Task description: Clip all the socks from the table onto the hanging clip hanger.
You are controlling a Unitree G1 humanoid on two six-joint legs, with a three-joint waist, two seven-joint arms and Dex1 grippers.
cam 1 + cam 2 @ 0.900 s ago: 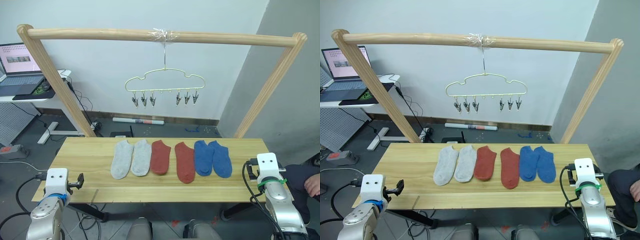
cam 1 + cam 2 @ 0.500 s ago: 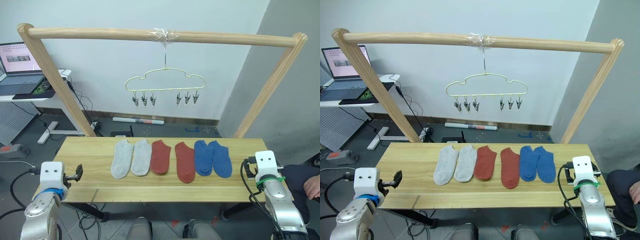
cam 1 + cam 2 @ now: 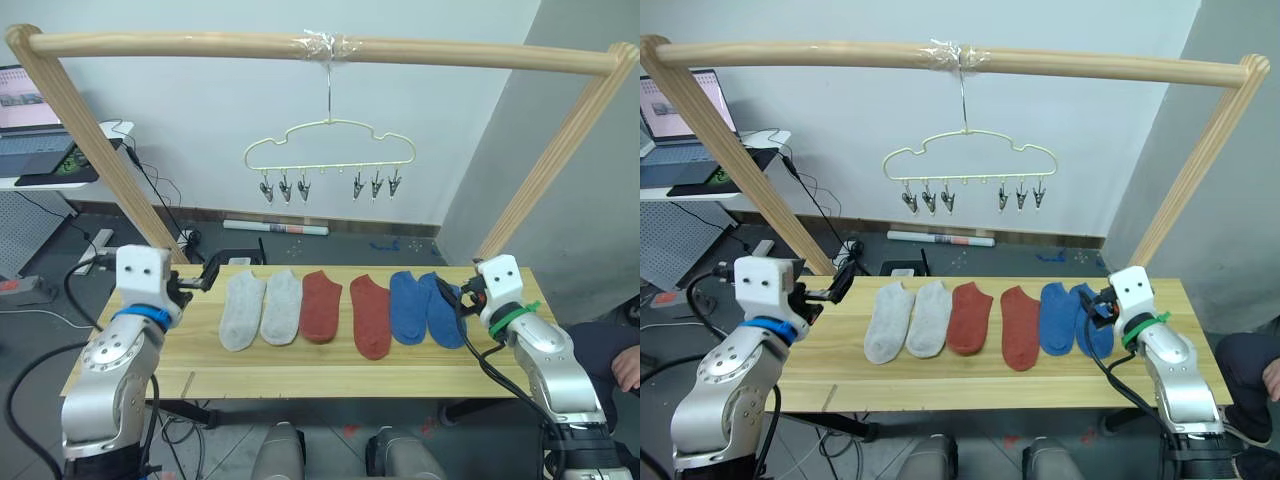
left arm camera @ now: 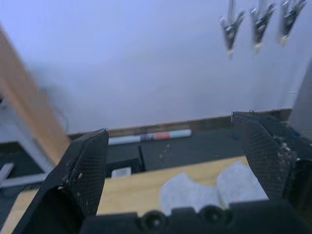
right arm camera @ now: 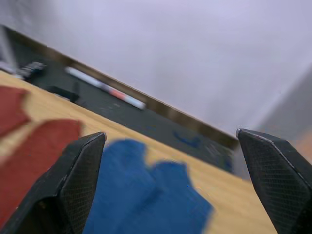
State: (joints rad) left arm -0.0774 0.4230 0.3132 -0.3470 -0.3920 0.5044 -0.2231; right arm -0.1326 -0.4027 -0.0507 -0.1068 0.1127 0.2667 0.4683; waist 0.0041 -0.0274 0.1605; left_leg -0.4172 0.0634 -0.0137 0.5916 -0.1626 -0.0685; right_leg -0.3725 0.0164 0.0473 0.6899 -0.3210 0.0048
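Starting from zero: all six socks [image 3: 341,310] lie on the table [image 3: 120,340], clip hanger [image 3: 329,152] bare, left gripper [image 3: 203,279] and right gripper [image 3: 455,297] jaws open, empty.

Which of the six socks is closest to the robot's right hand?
The outer blue sock, last in the row on the robot's right. The right hand hovers at its edge; the other blue sock lies further in.

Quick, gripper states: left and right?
Left gripper: open, holding nothing.
Right gripper: open, holding nothing, above the blue socks.
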